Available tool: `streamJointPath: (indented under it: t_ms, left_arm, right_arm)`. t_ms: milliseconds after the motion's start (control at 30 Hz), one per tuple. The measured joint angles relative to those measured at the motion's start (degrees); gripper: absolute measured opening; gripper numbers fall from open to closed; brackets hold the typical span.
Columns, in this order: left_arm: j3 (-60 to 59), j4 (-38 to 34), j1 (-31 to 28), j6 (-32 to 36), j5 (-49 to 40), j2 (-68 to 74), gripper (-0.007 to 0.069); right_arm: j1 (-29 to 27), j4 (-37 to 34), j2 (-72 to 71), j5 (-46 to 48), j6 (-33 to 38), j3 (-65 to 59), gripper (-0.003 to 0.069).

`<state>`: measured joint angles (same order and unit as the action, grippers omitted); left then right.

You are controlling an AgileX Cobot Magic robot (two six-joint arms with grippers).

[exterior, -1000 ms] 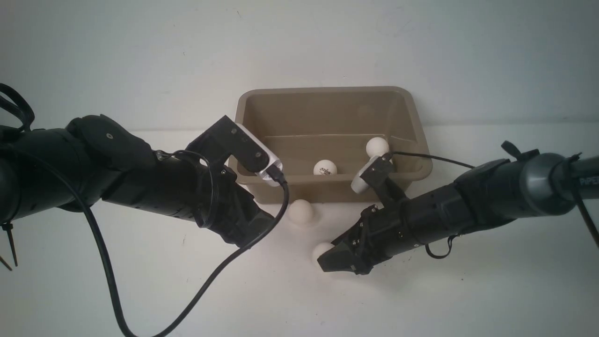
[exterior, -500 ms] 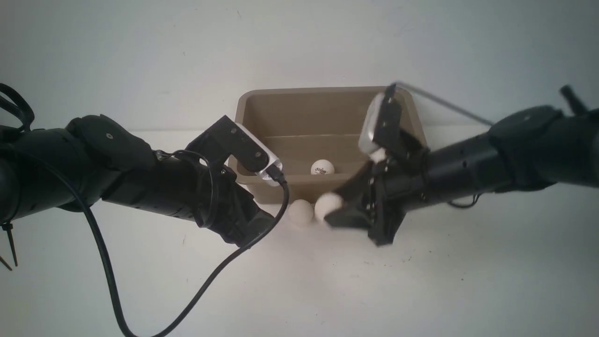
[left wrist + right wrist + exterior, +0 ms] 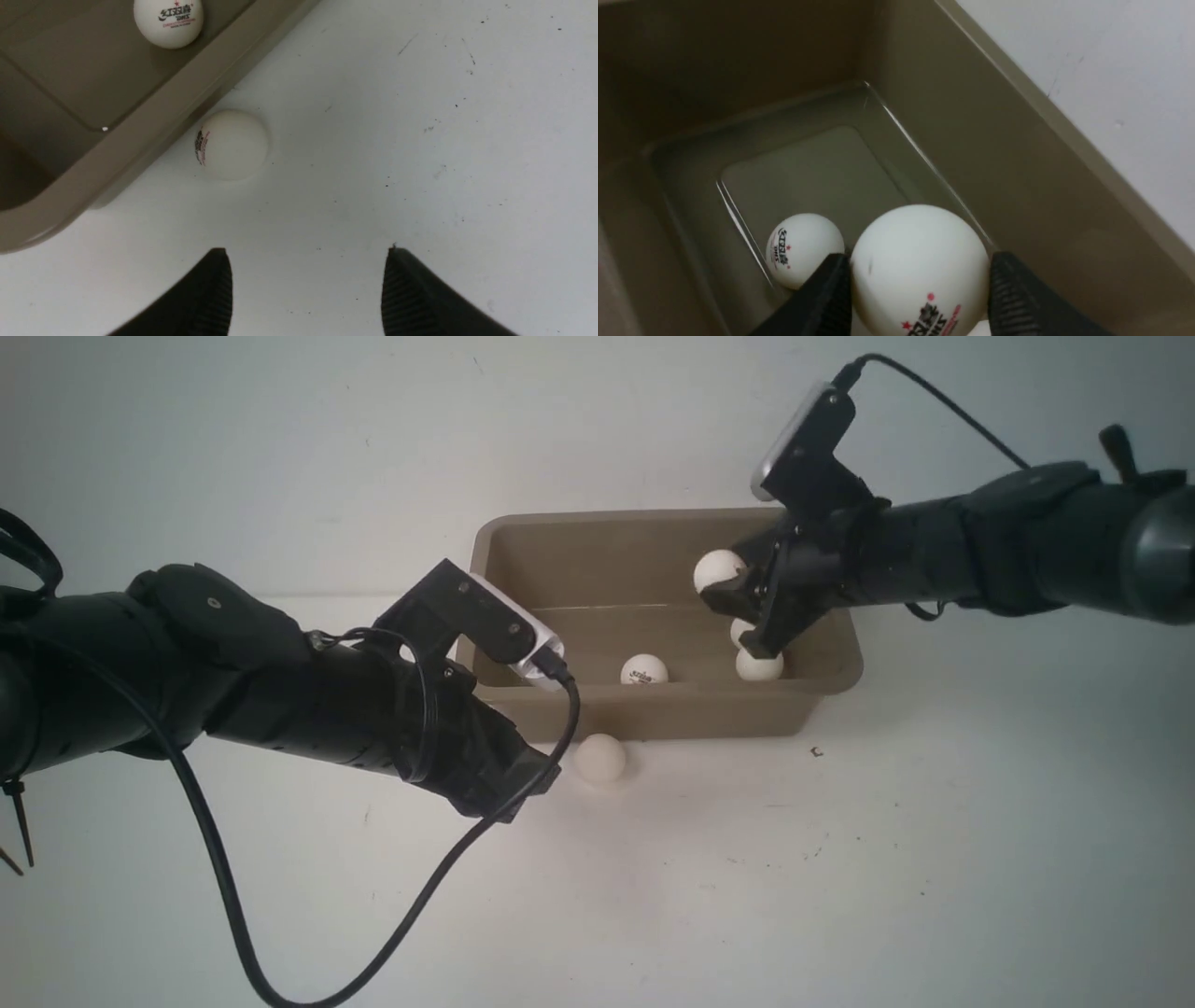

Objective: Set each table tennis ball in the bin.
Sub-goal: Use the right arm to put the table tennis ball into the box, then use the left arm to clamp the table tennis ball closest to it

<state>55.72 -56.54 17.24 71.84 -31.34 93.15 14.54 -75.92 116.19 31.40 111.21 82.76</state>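
Currently, I have my right gripper [image 3: 726, 581] over the right part of the taupe bin [image 3: 644, 717], fingers [image 3: 1017, 289] closed on a white table tennis ball [image 3: 920, 275], one either side. Its dark and red print shows in the wrist view. Ball held above the bin floor, not released.

Three more balls lie inside the bin: one near the middle of the near side [image 3: 644, 669], printed; two at right, a nearer one [image 3: 759, 665] and a farther one [image 3: 742, 632], partly hidden by my gripper.

Fifth ball [image 3: 600, 759] sits on the white table [image 3: 709, 896], outside, just beside the bin's near wall. Left gripper [image 3: 306, 280] waits to the left of that ball, fingers well apart, nothing between them.
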Motion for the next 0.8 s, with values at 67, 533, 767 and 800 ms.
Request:
streamJointPath:
  t_ms: [67,533,767,800]
  left_arm:
    - [0.0,0.0,0.0,0.0,-1.1,0.0,0.0395]
    - [0.0,0.1,0.0,10.1,-6.4,6.0,0.0395]
    - [0.0,0.2,0.0,25.3,-5.6,10.9,0.0401]
    - [0.0,0.2,0.0,27.2,-5.6,10.9,0.0412]
  right_arm:
    - [-0.8,0.9,1.8,2.6,0.1,1.4,0.0344]
    - [-1.9,-11.2,0.1,-6.2,6.5,2.5,0.0685]
    - [-3.8,-10.6,-9.5,-8.3,8.2,2.5,0.0668]
    - [-4.6,-9.7,-10.8,-8.3,8.1,2.5,0.0657]
